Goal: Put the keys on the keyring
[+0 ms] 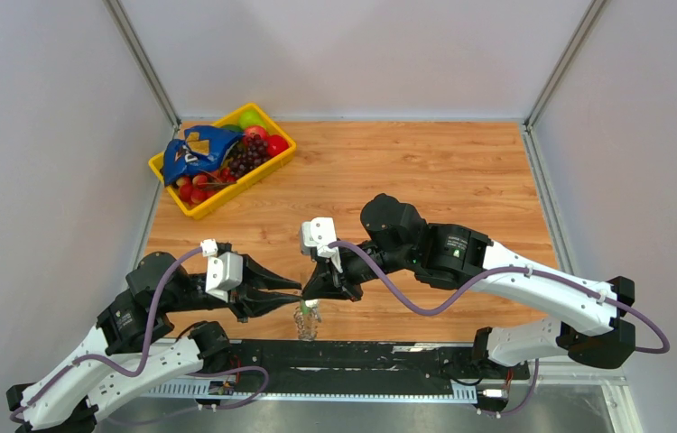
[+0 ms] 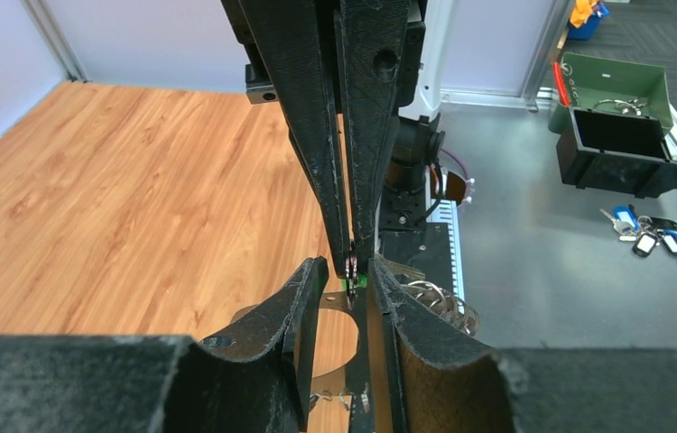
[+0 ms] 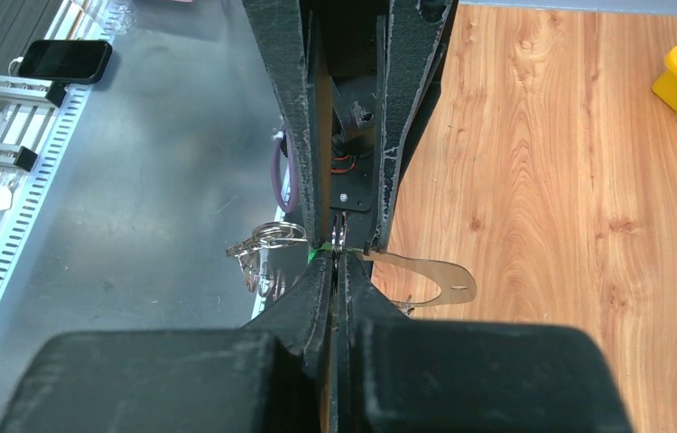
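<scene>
Both arms meet nose to nose over the near edge of the wooden table (image 1: 425, 171), right above the metal bench! The right gripper (image 1: 319, 290) has its jaws pressed flat together, and the keyring (image 2: 333, 332) hangs in the air off their tips: a flat grey loop, its hole visible from the right wrist, with a cluster of silvery rings (image 3: 272, 239) dangling just beside it. The grip looks like a pinch on the keyring's top, though the exact contact is buried between the black fingers. Right at that pinch sits the tiny green key piece (image 2: 358, 282), touching the right fingertips. The left gripper (image 1: 299, 295) comes in from the opposite side with its jaws apart, one finger on either side of the right gripper's tips, bracketing them. Whether the left fingers touch the loop cannot be told from here. Far back on the table's left corner sits the yellow basket (image 1: 254, 183) of fruit with a blue bag (image 1: 192, 152) on top, well apart from the action. On the bench lie a green box (image 2: 610, 99), a bunch of tagged spares (image 2: 655, 239) and a phone (image 3: 64, 59)
</scene>
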You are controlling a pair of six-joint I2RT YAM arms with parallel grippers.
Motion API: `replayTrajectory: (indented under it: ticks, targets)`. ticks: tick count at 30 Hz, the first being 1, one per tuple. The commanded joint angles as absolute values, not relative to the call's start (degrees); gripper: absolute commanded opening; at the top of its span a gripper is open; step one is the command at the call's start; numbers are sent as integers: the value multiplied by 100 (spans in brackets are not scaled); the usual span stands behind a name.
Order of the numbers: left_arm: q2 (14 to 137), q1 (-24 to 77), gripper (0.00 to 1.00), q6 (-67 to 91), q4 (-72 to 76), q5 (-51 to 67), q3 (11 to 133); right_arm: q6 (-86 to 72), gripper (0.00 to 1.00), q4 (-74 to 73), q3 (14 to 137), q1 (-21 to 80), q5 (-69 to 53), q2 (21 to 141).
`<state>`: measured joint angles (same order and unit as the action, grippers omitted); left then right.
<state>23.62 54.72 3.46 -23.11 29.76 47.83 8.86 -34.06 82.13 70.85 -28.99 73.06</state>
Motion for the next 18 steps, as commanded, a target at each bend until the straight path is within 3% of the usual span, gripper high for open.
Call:
replayTrajectory:
  ticks: [1, 18]
  targets:
    - [2311, 5489, 33, 222, -2364, 2906, 4995, 966, 0, -3274, 8352, 7112, -2898, 7282]
    - [2270, 5491, 35, 168, -2398, 2812, 5089, 984, 0, -3287, 8342, 7115, -2917, 7277]
